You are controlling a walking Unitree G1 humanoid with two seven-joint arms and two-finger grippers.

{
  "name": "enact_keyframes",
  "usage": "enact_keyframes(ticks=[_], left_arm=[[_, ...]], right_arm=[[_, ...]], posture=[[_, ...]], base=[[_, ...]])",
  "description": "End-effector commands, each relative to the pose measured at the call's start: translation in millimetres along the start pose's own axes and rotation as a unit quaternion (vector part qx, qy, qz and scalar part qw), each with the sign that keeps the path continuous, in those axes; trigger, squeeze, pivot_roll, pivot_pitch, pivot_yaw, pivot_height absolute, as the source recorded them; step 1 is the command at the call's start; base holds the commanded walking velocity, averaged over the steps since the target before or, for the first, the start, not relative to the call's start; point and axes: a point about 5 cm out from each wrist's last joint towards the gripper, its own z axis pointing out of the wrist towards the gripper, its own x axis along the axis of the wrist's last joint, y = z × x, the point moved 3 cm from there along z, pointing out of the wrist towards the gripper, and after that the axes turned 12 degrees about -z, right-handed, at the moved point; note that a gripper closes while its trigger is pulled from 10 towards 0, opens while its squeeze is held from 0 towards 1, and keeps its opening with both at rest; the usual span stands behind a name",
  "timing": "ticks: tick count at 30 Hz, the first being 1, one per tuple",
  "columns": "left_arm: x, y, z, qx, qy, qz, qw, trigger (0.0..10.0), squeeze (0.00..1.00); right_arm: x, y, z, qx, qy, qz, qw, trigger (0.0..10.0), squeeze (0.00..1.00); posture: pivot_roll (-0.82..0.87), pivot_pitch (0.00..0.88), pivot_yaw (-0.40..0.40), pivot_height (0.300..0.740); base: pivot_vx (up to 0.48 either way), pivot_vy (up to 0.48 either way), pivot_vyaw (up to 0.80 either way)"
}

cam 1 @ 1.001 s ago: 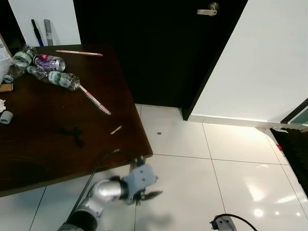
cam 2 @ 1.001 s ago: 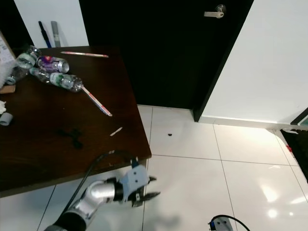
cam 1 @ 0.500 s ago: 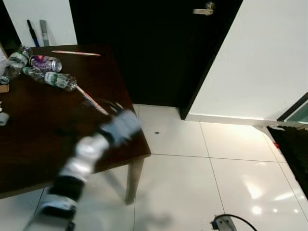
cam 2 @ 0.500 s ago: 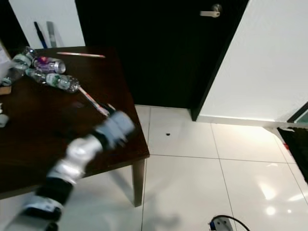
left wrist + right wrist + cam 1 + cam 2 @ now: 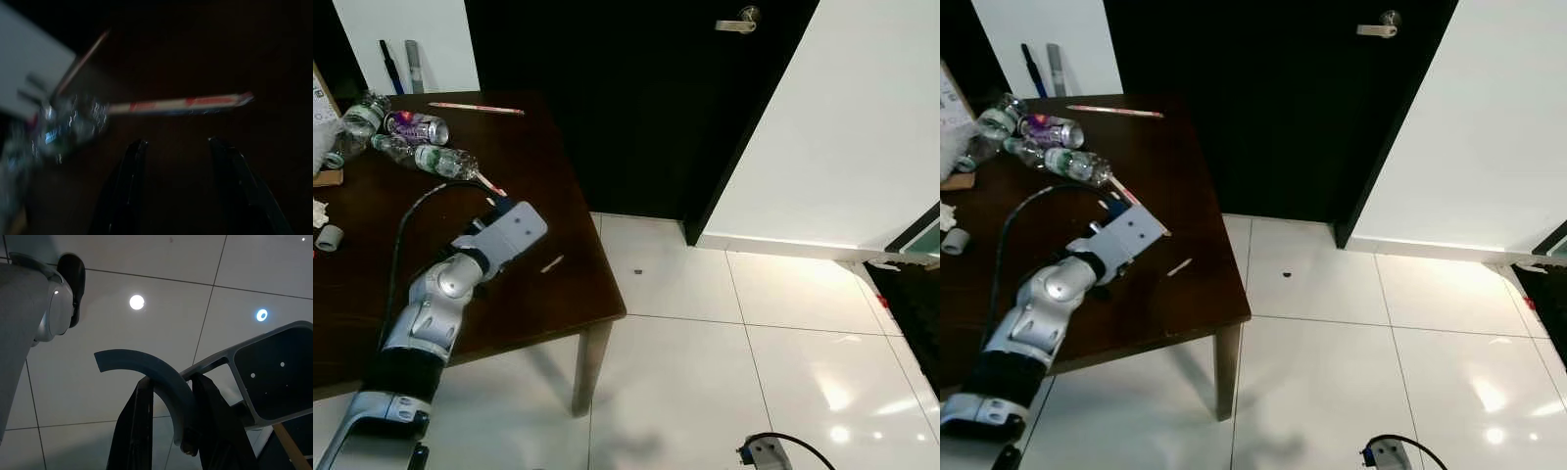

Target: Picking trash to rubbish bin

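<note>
The left gripper point(image 5: 178, 147) hovers over the dark counter point(image 5: 372, 264), fingers point(image 5: 128, 186) spread, near a long paper-wrapped stick point(image 5: 181, 103). The right gripper point(image 5: 173, 396) pinches a curved blue strip point(image 5: 146, 367) above the tiled floor point(image 5: 98, 396).

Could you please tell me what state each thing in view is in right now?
Left hand: open, over the table.
Right hand: shut on a blue curved piece.
Bottles: lying on their sides.
Can: on its side.
Door: shut.
</note>
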Motion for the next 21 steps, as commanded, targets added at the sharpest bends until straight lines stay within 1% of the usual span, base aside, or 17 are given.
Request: enact_keyframes(ticks=[1, 2, 3, 5, 8, 9, 11, 13, 14, 16, 18, 21], left_arm=[[-8.5, 12.9, -1.8, -0.009, -0.024, -0.096, 0.995, 10.0, 0.00], [-8.5, 12.9, -1.8, -0.009, -0.024, -0.096, 0.995, 10.0, 0.00], [-12.7, 15.3, -4.8, 0.000, -0.061, -0.109, 0.992, 10.0, 0.00], [-15.7, 10.9, -8.7, 0.026, -0.089, -0.104, 0.990, 10.0, 0.00], [-15.6, 9.1, -10.3, 0.034, -0.097, -0.104, 0.989, 10.0, 0.00], [-11.2, 7.8, -14.3, 0.050, -0.106, -0.115, 0.986, 10.0, 0.00], [-9.4, 7.9, -15.5, 0.055, -0.109, -0.119, 0.985, 10.0, 0.00], [-6.3, 6.9, -17.4, 0.066, -0.113, -0.105, 0.986, 10.0, 0.00], [-6.3, 6.9, -17.4, 0.066, -0.113, -0.105, 0.986, 10.0, 0.00], [-1.5, 2.3, -20.9, 0.078, -0.114, -0.068, 0.988, 10.0, 0.00], [1.4, -3.1, -26.4, 0.086, -0.120, -0.045, 0.988, 10.0, 0.00], [-3.0, -9.4, -37.4, 0.069, -0.147, -0.023, 0.986, 10.0, 0.00]], right_arm=[[-9.7, -2.3, 0.0, 0.003, -0.014, -0.001, 1.000, 10.0, 0.00], [-9.7, -2.3, 0.0, 0.003, -0.014, -0.001, 1.000, 10.0, 0.00], [-11.3, -2.3, 0.0, 0.003, -0.015, -0.001, 1.000, 10.0, 0.00], [-12.8, -2.2, -0.1, 0.003, -0.017, -0.001, 1.000, 10.0, 0.00], [-13.2, -2.1, -0.1, 0.003, -0.017, -0.001, 1.000, 10.0, 0.00], [-14.3, -1.8, -0.1, 0.002, -0.018, 0.000, 1.000, 10.0, 0.00], [-14.7, -1.6, -0.1, 0.001, -0.018, 0.000, 1.000, 10.0, 0.00], [-15.6, -1.7, -0.2, 0.002, -0.019, 0.001, 1.000, 10.0, 0.00], [-15.6, -1.7, -0.2, 0.002, -0.019, 0.001, 1.000, 10.0, 0.00], [-16.6, -1.8, -0.2, 0.002, -0.020, -0.001, 1.000, 10.0, 0.00], [-17.2, -2.1, -0.2, 0.003, -0.021, -0.003, 1.000, 10.0, 0.00], [-17.7, -2.2, -0.2, 0.003, -0.021, -0.005, 1.000, 10.0, 0.00]], posture=[[0.21, 0.109, -0.085, 0.740], [0.21, 0.109, -0.085, 0.740], [0.21, 0.115, -0.085, 0.740], [0.21, 0.115, -0.083, 0.740], [0.21, 0.115, -0.083, 0.740], [0.21, 0.119, -0.079, 0.740], [0.21, 0.119, -0.079, 0.740], [0.21, 0.120, -0.080, 0.740], [0.21, 0.120, -0.080, 0.740], [0.21, 0.124, -0.081, 0.740], [0.21, 0.125, -0.081, 0.740], [0.21, 0.127, -0.085, 0.740]], base=[[0.000, 0.000, 0.00], [0.000, 0.000, 0.00], [0.000, 0.000, 0.00], [0.000, 0.000, 0.00], [0.000, 0.000, 0.00], [0.000, 0.000, 0.00], [0.000, 0.000, 0.00], [0.000, 0.000, 0.00], [0.000, 0.000, 0.00], [0.000, 0.000, 0.00], [0.000, 0.000, 0.00], [0.000, 0.000, 0.00]])
